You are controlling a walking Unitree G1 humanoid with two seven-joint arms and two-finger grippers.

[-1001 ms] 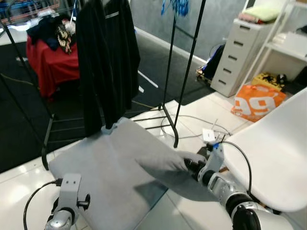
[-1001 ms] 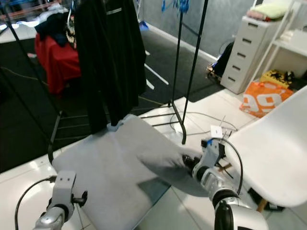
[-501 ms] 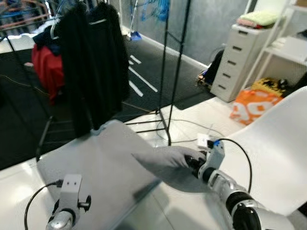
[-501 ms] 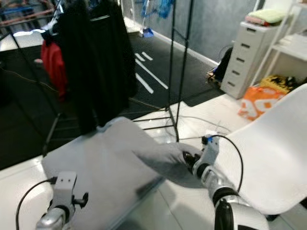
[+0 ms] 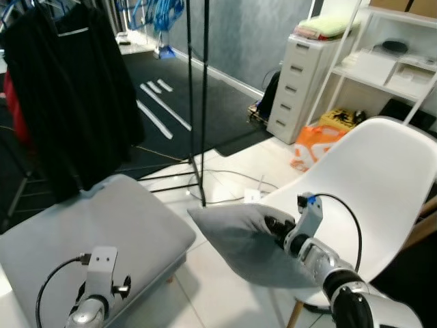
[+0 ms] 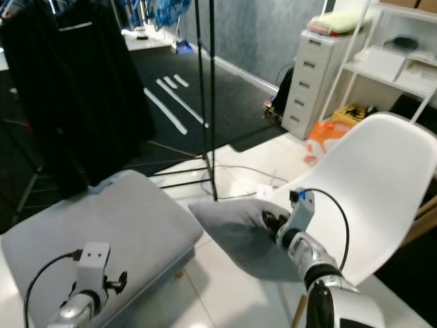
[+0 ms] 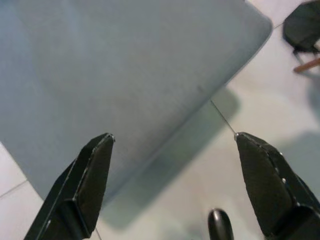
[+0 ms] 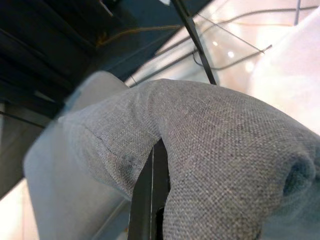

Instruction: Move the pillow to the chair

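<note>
The right tool (image 5: 273, 226) is gripping the pillow (image 5: 235, 236), now lifted off the grey cushion (image 5: 89, 225) beside the chair (image 5: 369, 178); the left tool (image 7: 170, 185) is hanging open.

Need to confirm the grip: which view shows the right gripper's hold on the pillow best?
Right wrist view: grey pillow fabric is bunched around the black fingers. Both eye views show the right gripper buried in the pillow's edge beside the white chair.

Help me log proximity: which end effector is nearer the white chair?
Right. The right end effector, shut on the grey pillow, is at the white chair seat's front edge; the left end effector hangs open over the grey ottoman, well away.
</note>
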